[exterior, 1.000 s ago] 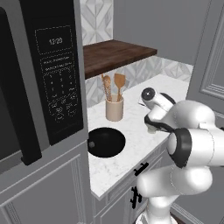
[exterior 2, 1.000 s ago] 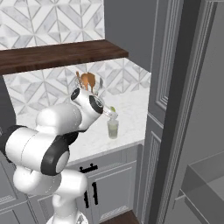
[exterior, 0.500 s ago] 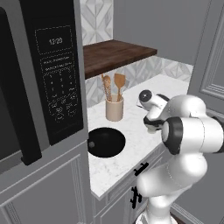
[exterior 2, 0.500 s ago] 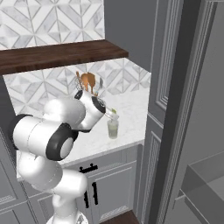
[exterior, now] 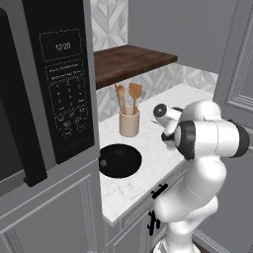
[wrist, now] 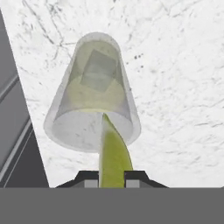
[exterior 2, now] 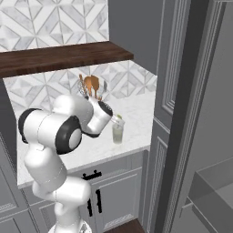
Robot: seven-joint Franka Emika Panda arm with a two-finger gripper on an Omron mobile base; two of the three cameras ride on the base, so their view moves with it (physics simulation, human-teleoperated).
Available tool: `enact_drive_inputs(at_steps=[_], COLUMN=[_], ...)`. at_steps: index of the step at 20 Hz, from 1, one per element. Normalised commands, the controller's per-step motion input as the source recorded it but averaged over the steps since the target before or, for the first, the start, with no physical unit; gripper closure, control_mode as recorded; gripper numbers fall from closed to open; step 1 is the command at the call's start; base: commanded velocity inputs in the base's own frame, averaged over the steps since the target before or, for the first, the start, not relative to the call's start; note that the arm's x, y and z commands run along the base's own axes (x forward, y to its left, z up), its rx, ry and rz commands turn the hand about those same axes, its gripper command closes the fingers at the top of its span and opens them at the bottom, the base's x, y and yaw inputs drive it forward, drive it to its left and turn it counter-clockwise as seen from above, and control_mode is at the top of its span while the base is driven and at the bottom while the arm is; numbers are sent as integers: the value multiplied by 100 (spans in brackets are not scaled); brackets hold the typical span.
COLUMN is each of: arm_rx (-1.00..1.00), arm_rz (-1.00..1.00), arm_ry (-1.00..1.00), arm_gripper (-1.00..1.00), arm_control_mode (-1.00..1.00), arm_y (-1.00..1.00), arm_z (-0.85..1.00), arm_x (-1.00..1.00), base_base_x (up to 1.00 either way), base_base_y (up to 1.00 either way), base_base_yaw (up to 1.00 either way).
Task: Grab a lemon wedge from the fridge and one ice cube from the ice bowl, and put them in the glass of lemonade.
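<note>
1. Hand view: I see the small yellow-green lemon wedge (wrist: 113, 153) pinched between the narrow jaws of the dark two-finger gripper (wrist: 113, 176), its tip reaching over the near rim of the clear straight-sided glass of lemonade (wrist: 92, 94).
2. Change noted: over the last second the white arm's elbow has swung across both base views, while the gripper has stayed above the glass (exterior 2: 118, 132). I judge the wedge is now lined up for release.
3. A pale translucent ice cube (wrist: 100, 70) already sits in the liquid, so I judge the wedge to be the last item.
4. Surroundings: the glass stands on the white marble countertop (exterior: 148, 163), near the beige crock of wooden utensils (exterior: 129, 122) and a round black bowl (exterior: 118, 160).
5. Obstructions: nothing lies between wedge and glass. The tall dark grey fridge (exterior 2: 205, 113) stands to the right, well apart.
</note>
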Motion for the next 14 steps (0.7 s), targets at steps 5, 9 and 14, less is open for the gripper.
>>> enact_drive_inputs(at_steps=[5, 9, 14], arm_rx=[-3, -1, 0], arm_rz=[1, 0, 0], arm_ry=[0, 0, 0], arm_gripper=[100, 100, -100], arm_control_mode=[-100, -100, -100], arm_y=[0, 0, 0], arm_z=[-35, -9, 43], arm_x=[5, -18, -44], base_base_x=[0, 0, 0], base_base_y=[0, 0, 0], base_base_yaw=[0, 0, 0])
